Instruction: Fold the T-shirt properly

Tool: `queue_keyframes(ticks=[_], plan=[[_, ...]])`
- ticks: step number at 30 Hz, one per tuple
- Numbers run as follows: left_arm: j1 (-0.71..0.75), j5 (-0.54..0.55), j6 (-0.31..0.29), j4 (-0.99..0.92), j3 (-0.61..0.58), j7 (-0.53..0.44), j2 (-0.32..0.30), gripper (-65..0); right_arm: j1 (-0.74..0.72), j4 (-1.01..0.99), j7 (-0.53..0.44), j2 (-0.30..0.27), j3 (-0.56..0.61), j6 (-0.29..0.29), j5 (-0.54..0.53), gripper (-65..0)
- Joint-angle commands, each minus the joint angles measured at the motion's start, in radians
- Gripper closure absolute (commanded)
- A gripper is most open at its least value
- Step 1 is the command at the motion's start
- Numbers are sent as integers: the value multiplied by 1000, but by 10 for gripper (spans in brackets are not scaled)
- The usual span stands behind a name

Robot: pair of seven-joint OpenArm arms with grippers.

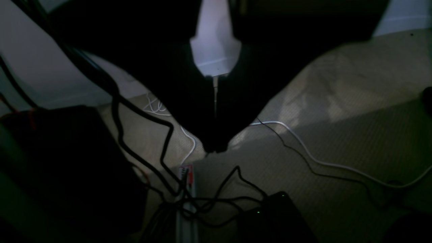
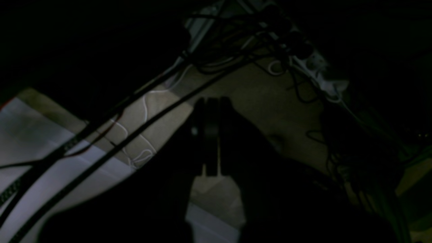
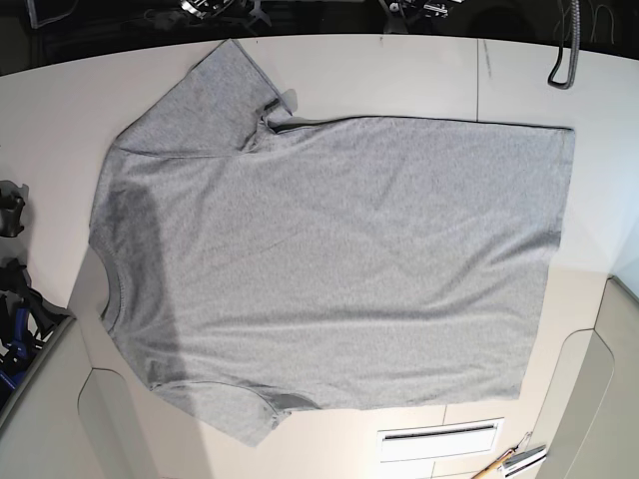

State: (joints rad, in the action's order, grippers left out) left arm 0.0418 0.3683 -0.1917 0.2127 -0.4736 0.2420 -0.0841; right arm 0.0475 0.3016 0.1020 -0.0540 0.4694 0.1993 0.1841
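Observation:
The heather-grey T-shirt (image 3: 329, 269) lies flat and spread out on the white table (image 3: 399, 70). Its collar is to the left, its hem to the right, both sleeves are out, and no lettering shows. Neither gripper appears in the base view. In the left wrist view, my left gripper (image 1: 216, 148) is a dark shape hanging over carpet, fingers pressed together and holding nothing. In the right wrist view, my right gripper (image 2: 211, 101) is likewise shut and empty above the floor. The T-shirt is out of sight in both wrist views.
Black clamps (image 3: 15, 289) sit at the table's left edge and a cable (image 3: 564, 60) hangs at the top right. A white slotted strip (image 3: 439, 436) lies near the front edge. Tangled cables, a power strip (image 2: 320, 72) and adapters (image 1: 273, 216) cover the carpet below.

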Motion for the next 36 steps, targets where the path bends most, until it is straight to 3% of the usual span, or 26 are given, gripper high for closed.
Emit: queue_keyframes(ticks=[1,6,16,21,25,36], plan=[[14,2,-3,13,1,1,-6,-8,11,12,3,-5,1,14,-1,0],[79,2,-2,109,2,2,-40,-8,62,104,4,-37,1,22,-62,0],[264,66,-2,382,4,70,-134,-8,291,435,4,-187,1,70,-92,0],[380,56,128,541,4,70,-165,-8,430,616,4,-268,1,70,-137,0],[470,53,154,686,12,72,-201,-8,541,775,4,-333,1,70,-143,0],[793,-15,129,1109,304,77,-218,-8,803,1223,66,-509,-45,66,-143,0]])
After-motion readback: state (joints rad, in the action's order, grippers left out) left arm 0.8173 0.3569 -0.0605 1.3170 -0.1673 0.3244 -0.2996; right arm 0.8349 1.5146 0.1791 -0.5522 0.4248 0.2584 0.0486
